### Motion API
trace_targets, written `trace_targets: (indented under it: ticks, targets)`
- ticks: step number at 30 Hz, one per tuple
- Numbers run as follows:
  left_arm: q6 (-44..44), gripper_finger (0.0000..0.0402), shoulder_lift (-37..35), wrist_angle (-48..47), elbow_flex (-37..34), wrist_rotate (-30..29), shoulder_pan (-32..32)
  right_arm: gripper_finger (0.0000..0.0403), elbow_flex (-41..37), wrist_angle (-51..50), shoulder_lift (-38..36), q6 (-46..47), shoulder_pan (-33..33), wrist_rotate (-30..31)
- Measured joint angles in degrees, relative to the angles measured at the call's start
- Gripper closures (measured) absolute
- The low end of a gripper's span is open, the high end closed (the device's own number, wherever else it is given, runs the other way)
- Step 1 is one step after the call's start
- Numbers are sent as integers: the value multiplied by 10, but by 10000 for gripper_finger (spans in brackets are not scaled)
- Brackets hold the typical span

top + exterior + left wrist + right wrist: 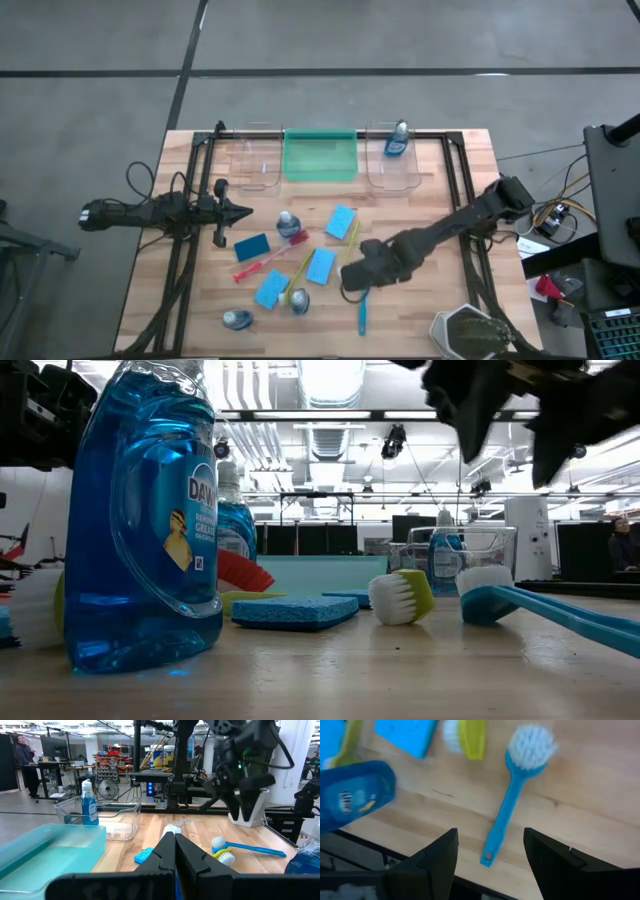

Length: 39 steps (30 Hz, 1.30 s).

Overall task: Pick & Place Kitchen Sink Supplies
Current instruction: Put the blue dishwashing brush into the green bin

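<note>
Bright, even overhead light fills the scene; in the low view the ceiling lamps [330, 380] blow out to white glare. Shadows on the table [440, 300] are soft and faint. The near bottle [140, 510] in the low view looms large and slightly bulged, glinting with highlights. The right wrist view is motion-smeared, the blue brush [512, 795] and its bristles soft-edged.

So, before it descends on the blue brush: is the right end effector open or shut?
Open. In the right wrist view the right end effector has its two fingers spread apart above the blue brush, holding nothing.
</note>
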Motion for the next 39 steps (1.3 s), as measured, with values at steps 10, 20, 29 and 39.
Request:
trace_targets:
  ticks: [10, 20, 29, 39]
  targets:
    - [0, 399, 0, 0, 0, 0, 0, 181, -30, 54, 52, 17, 12, 3]
    - [0, 399, 0, 0, 0, 0, 0, 182, -20, 61, 118, -9, 12, -24]
    - [0, 399, 1, -1, 0, 0, 0, 235, -10, 60, 126, -67, 10, -54]
    - [0, 399, 1, -2, 0, 0, 0, 343, -10, 54, 109, -121, -7, -57]
